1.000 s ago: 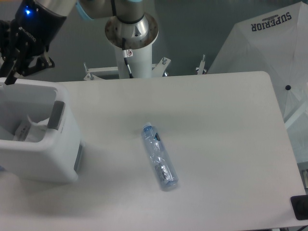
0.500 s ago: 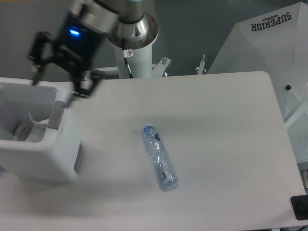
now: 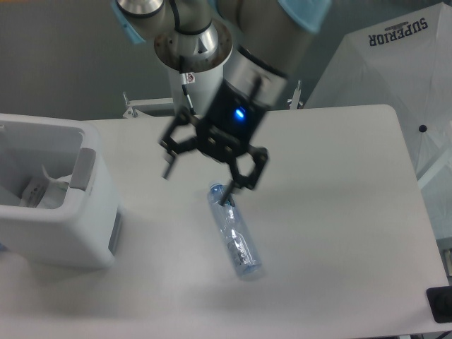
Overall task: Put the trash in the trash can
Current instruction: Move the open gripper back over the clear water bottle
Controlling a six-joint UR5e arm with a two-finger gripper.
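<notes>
Wrapper [image 3: 39, 191] sits in the trash can [image 3: 85, 233], half done, and the tool [image 3: 196, 182] hangs wide, empty, over the bottle [image 3: 236, 236] on the tabletop [image 3: 339, 212].

A single fixed camera looks steeply down from the front edge of the white rounded-corner table [image 3: 339, 212], facing the arm's silver mounting column [image 3: 194, 78] at the far edge, at medium range.

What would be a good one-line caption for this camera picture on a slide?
Open gripper hovering near the cap end of a crushed bottle on the table; wrapper lies in the trash can.
</notes>
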